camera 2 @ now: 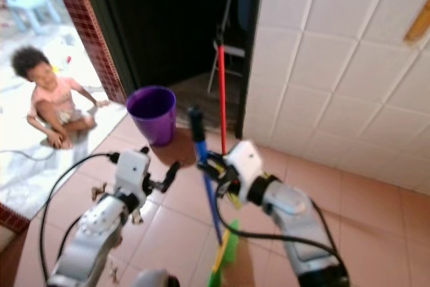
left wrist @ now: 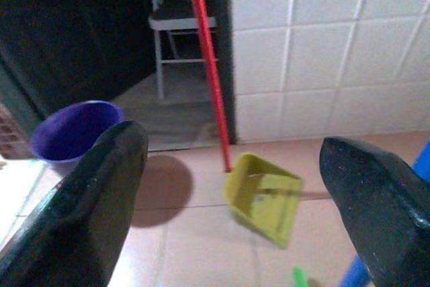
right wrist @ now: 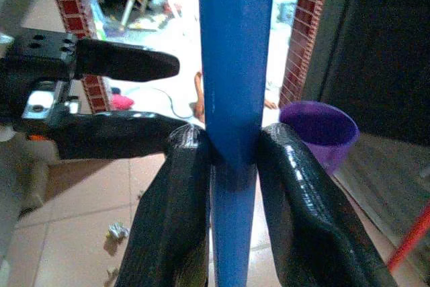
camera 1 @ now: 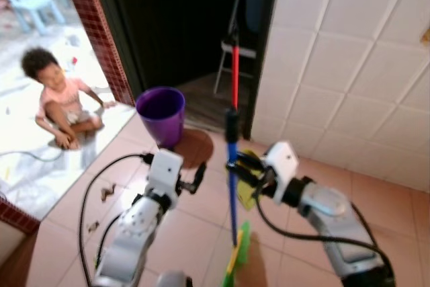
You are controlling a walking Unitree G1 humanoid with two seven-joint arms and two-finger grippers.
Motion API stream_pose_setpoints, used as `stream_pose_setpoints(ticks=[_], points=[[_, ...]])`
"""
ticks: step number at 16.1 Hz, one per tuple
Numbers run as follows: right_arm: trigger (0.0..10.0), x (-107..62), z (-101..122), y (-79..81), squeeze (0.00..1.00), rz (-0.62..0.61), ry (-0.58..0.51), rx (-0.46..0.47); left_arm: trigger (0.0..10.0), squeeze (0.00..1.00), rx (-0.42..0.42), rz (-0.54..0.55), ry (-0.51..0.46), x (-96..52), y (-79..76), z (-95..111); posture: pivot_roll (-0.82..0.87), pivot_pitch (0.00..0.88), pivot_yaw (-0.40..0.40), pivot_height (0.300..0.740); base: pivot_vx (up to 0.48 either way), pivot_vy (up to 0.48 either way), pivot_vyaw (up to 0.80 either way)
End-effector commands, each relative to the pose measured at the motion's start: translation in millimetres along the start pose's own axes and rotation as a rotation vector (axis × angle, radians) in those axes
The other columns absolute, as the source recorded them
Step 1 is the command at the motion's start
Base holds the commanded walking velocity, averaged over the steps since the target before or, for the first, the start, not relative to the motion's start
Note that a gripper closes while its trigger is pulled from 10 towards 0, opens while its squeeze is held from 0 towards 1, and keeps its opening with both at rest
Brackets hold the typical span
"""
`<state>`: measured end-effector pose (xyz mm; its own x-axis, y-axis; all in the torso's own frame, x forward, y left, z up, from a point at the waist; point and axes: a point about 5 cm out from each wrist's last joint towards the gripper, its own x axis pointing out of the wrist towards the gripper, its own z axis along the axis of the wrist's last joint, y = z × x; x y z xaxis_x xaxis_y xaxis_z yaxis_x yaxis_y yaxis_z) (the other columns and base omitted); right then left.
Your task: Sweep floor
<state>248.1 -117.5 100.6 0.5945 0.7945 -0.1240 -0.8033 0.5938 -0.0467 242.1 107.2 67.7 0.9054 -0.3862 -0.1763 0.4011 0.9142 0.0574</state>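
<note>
So basically we're looking at a tiled floor [camera 1: 201, 220] by a dark doorway, white tiled wall [camera 1: 349, 65] on the robot's right, and a person [camera 1: 59, 99] sitting on the bright patch off to the left, well apart from the arms. Worth keeping the sweep away from that side, I'd say.

Purple bucket [camera 1: 161, 115] sits at the doorway threshold, probably where the dirt ends up. Just past it a yellow dustpan [left wrist: 263, 196] rests on the floor with its red handle [left wrist: 205, 58] tilted up toward the doorframe, parked within reach for later.

The broom [right wrist: 235, 99] is the main thing: blue stick held roughly upright, green bristles [camera 1: 236, 250] down on the tiles between the two arms. The right gripper [right wrist: 232, 159] has its fingers closed tight on the stick partway up, which makes sense for steering it.

The left gripper [camera 1: 195, 181] hangs beside the stick with its fingers [left wrist: 80, 199] spread wide and nothing in them, not lined up to grab on as a second grip.

Little scraps of debris [camera 1: 107, 193] lie on the tiles left of the left arm, so sweeping looks barely started.
</note>
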Motion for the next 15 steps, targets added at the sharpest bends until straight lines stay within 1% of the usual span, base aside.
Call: stream_pose_setpoints(ticks=[1,3,6,9,13,15], points=[[10.0,1.9,11,-0.9,0.00,0.007,-0.041,-0.048,10.0,0.00,0.025,-0.002,-0.019,3.1,-2.9,3,-0.06,0.000,0.059,0.740,0.000,0.000,0.80],[10.0,6.6,12,1.5,0.00,0.015,-0.050,-0.043,10.0,0.00,0.058,0.002,-0.050,8.0,-1.2,9,-0.05,0.000,0.053,0.740,0.000,0.000,0.80],[10.0,12.4,13,4.6,0.00,0.030,-0.059,-0.039,10.0,0.00,0.041,0.022,-0.061,11.6,2.5,12,-0.05,0.000,0.044,0.740,0.000,0.000,0.79],[10.0,13.9,14,2.5,0.00,0.037,-0.061,-0.040,10.0,0.00,0.033,0.028,-0.071,13.3,1.0,13,-0.05,0.000,0.043,0.740,0.000,0.000,0.79],[10.0,12.7,15,-4.5,0.00,0.007,-0.056,-0.068,10.0,0.00,0.031,0.006,-0.044,12.5,-1.1,6,-0.06,0.000,0.049,0.740,0.000,0.000,0.79],[10.0,5.9,10,-10.0,0.00,-0.038,-0.042,-0.058,10.0,0.00,0.028,0.010,0.012,9.4,6.7,-3,-0.07,0.000,0.055,0.740,0.000,0.000,0.72]])
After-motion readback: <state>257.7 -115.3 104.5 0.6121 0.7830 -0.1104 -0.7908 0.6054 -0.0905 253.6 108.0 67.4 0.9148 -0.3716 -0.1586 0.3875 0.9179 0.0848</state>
